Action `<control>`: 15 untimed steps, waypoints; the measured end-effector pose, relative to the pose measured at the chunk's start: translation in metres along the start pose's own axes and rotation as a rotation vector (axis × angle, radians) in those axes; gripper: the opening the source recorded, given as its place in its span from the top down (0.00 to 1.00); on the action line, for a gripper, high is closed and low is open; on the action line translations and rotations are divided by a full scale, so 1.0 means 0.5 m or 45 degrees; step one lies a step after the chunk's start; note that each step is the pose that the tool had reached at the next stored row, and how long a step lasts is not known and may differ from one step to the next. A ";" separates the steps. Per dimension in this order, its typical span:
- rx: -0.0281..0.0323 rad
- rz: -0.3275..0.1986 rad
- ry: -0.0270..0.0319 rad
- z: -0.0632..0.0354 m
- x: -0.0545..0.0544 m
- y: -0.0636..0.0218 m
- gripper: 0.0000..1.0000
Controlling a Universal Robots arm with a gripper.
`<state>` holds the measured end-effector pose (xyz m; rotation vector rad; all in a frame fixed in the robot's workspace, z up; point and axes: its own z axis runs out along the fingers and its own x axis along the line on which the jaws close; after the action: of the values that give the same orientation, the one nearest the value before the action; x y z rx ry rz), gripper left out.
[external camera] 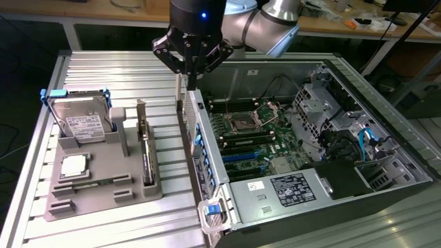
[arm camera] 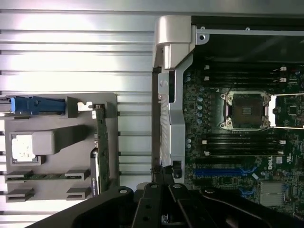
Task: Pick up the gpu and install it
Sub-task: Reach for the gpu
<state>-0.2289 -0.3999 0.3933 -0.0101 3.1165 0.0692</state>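
Note:
The gpu [external camera: 146, 157] stands on its long edge in a slot of the grey holder [external camera: 103, 194], its metal bracket at the far end. In the wrist view the gpu [arm camera: 100, 137] is a thin green-edged strip in the same holder [arm camera: 57, 121]. My gripper [external camera: 191, 78] hangs shut above the upper rim of the open computer case [external camera: 200, 134], to the exterior view's right of the gpu and well clear of it. Nothing is between its fingers. In the wrist view the gripper [arm camera: 164, 176] sits over the case's rim.
A silver hard drive [external camera: 82, 121] with a blue-edged frame and a square chip [external camera: 74, 165] share the holder. The case lies open with its motherboard [external camera: 251, 132], empty processor socket [arm camera: 244, 110] and blue card slots [arm camera: 221, 172] exposed. The slatted table [external camera: 117, 72] lies around them.

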 end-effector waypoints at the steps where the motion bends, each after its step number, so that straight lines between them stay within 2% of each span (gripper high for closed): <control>1: 0.0000 -0.003 0.0002 0.000 0.008 0.000 0.89; 7: -0.0004 -0.014 0.0005 -0.001 0.041 0.000 0.89; 9: -0.0006 -0.021 0.0009 -0.001 0.061 0.000 0.89; 15: -0.0007 -0.032 0.0015 -0.002 0.097 0.001 0.89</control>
<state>-0.2773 -0.3999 0.3933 -0.0488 3.1167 0.0697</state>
